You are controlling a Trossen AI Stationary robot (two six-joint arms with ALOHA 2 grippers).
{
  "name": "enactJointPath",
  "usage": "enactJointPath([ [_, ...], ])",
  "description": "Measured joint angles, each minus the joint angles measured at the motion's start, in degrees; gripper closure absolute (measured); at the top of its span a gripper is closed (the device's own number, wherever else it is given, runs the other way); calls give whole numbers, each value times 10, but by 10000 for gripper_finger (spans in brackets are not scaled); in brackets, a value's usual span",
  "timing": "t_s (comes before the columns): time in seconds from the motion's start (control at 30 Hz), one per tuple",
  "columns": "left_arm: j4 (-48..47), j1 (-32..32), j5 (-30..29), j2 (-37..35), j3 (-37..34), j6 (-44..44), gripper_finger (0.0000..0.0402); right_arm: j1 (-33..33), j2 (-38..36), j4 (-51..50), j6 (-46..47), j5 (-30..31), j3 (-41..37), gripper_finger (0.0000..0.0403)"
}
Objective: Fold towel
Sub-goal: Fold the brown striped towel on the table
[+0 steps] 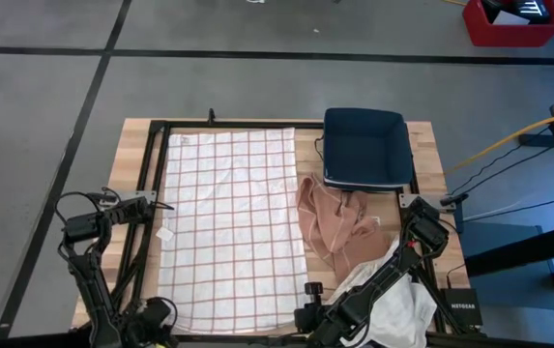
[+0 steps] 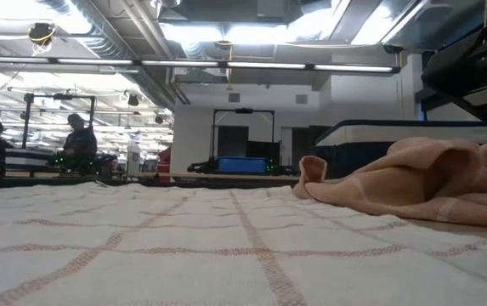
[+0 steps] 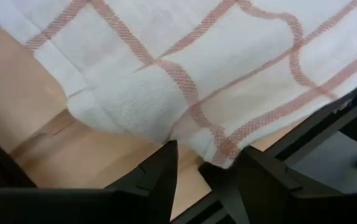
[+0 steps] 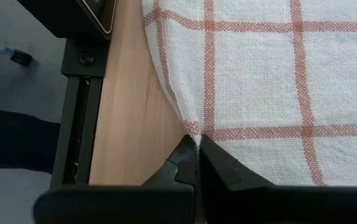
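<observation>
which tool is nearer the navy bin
Right. The right tool is at the checked towel's near right corner, on the navy bin's side; the left tool is at the near left corner, farther off.

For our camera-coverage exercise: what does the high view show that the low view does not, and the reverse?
High view only: the wooden table, the left gripper and right gripper at the towel's near corners.
Low view only: the room behind, with people.
Both: the white red-checked towel, crumpled peach cloth and dark blue rectangular bin.
</observation>
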Motion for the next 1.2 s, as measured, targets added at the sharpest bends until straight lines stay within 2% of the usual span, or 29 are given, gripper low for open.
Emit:
enactJointPath([
  [0.53, -45, 3, -4, 35, 0, 14, 265, 0, 0, 0, 0, 1, 0, 394],
  [0.63, -65, 3, -3, 36, 0, 24, 295, 0, 0, 0, 0, 2, 0, 393],
  [0.73, -75, 3, -1, 36, 0, 42, 351, 0, 0, 0, 0, 2, 0, 393],
  [0.83, -77, 6, 37, 36, 7, 89, 392, 0, -1, 0, 0, 7, 4, 393],
  [1.0, -125, 18, 158, 36, 83, 257, 396, -2, -5, -27, -2, 14, 23, 398],
  [1.2, -230, 17, 187, 34, 198, 418, 396, -1, -9, -149, 0, 30, 90, 397],
])
